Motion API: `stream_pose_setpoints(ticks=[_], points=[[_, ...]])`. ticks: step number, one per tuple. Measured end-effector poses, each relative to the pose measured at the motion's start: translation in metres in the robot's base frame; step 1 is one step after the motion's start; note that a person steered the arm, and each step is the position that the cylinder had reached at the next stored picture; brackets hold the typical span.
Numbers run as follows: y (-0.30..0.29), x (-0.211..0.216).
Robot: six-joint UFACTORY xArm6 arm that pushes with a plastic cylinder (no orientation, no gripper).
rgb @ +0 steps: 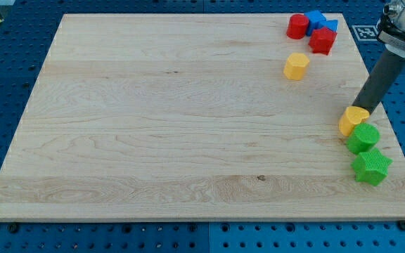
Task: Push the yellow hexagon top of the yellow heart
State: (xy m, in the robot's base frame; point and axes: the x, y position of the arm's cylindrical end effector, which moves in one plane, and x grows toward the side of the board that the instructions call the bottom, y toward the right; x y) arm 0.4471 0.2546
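Observation:
The yellow hexagon lies near the view's top right on the wooden board. The yellow heart lies lower, near the board's right edge. My tip stands at the heart's upper right side, touching or nearly touching it. The hexagon is up and to the left of the tip, well apart from it.
A green round block touches the heart from below, with a green star under it. A red cylinder, a red block and a blue block cluster at the top right corner.

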Motion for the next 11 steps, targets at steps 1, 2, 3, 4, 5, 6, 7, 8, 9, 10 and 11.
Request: stream_pose_setpoints(ticks=[1, 2, 3, 4, 5, 6, 7, 8, 9, 10, 11], points=[[-0.026, -0.026], [-0.079, -0.049], [-0.138, -0.077], [-0.161, -0.116], [-0.144, -0.126], [-0.127, -0.111], [-0.099, -0.093], [-0.073, -0.060], [-0.068, -0.062], [-0.070, -0.104], [-0.028, -0.102]])
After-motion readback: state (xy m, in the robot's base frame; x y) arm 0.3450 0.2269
